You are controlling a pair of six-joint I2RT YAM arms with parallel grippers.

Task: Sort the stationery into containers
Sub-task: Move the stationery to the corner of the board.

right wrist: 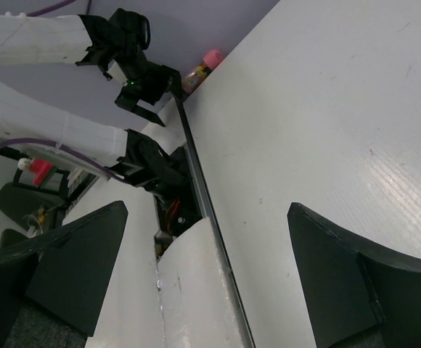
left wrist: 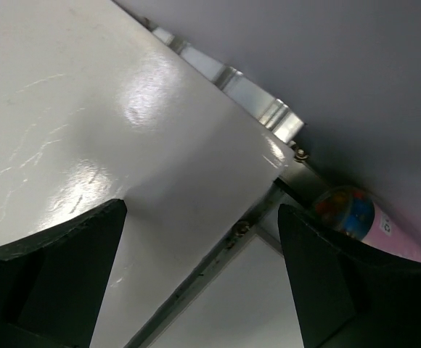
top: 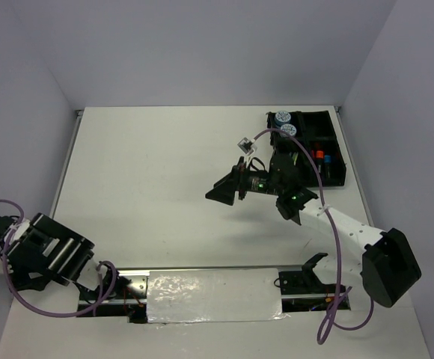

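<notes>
The black organiser tray [top: 338,161] stands at the far right of the table. Two round blue-white tubs [top: 285,123] sit at its far left end, and orange-capped [top: 319,155] and blue-capped [top: 329,158] highlighters lie in its compartments. My right gripper [top: 221,193] hovers over the table left of the tray, open and empty [right wrist: 207,283]. My left gripper [top: 4,232] is folded back at the near left, open and empty [left wrist: 203,290]. A pink bottle [left wrist: 356,214] shows past the table's corner, and also in the right wrist view [right wrist: 202,67]. The pens are out of both wrist views.
A small white-and-black square marker [top: 242,143] sits on the right arm by its purple cable [top: 307,161]. A taped white strip [top: 213,295] runs along the near edge between the arm bases. Grey walls close in the table's far, left and right sides.
</notes>
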